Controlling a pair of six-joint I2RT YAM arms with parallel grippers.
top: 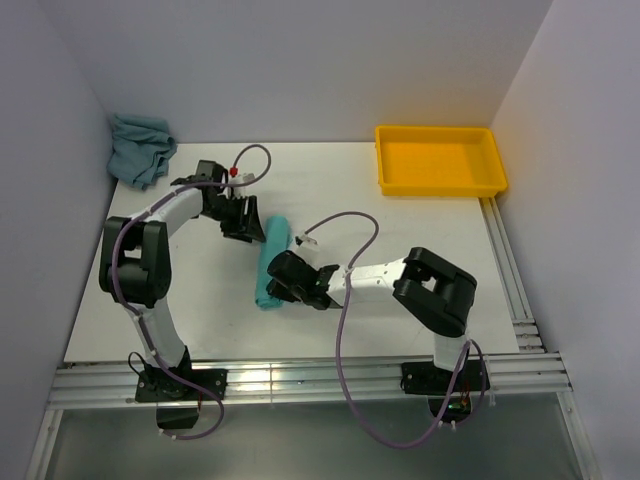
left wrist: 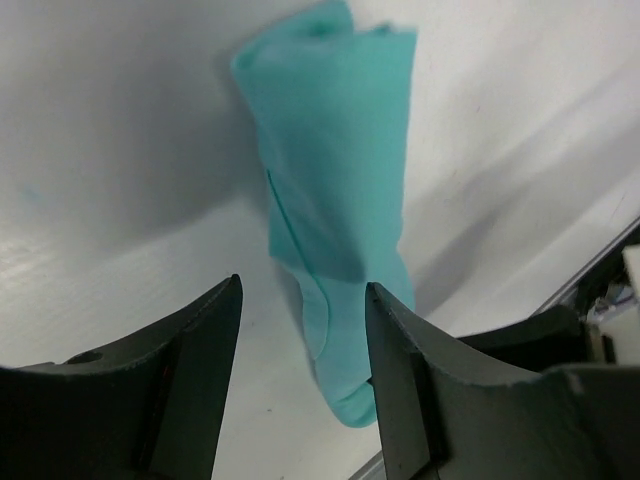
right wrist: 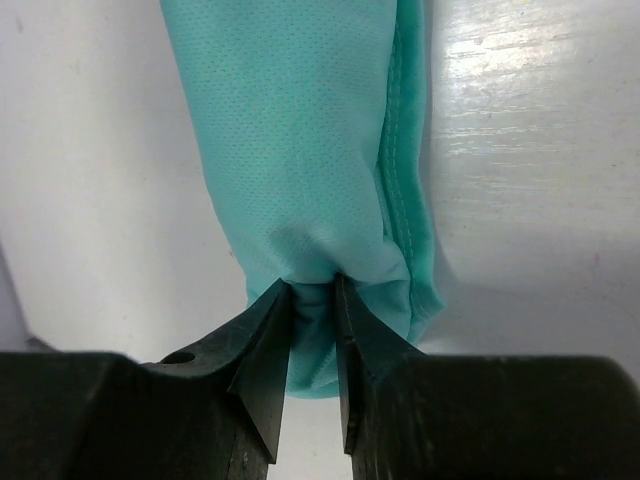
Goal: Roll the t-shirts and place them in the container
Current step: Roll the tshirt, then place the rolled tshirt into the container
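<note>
At mid-table, the left arm (top: pixel 150 225) reaches forward and bends inward at the elbow, wrist turned toward the centre, while the right arm (top: pixel 400 275) lies low and stretches leftward across the white table (top: pixel 420 240). The left claw (top: pixel 248 217) stands released, jaws wide apart, poised at the far end of the mint t-shirt (top: pixel 272 255). From the wrist camera the roll's tip sits in the gap and partly behind one finger, and whether it touches the cloth is hard to say. The right claw (right wrist: pixel 312 300) is clenched on the near end of the same shirt, with cloth bunched and pinched between its two narrow fingers. The mint t-shirt lies as a slim roll flat on the table between the two claws, its long axis running from the far side toward the arms' bases and leaning slightly leftward at the near end. A grey-teal t-shirt (top: pixel 140 148) lies crumpled in the far left corner, well apart, and a yellow tray (top: pixel 440 190) sits at the far right.
</note>
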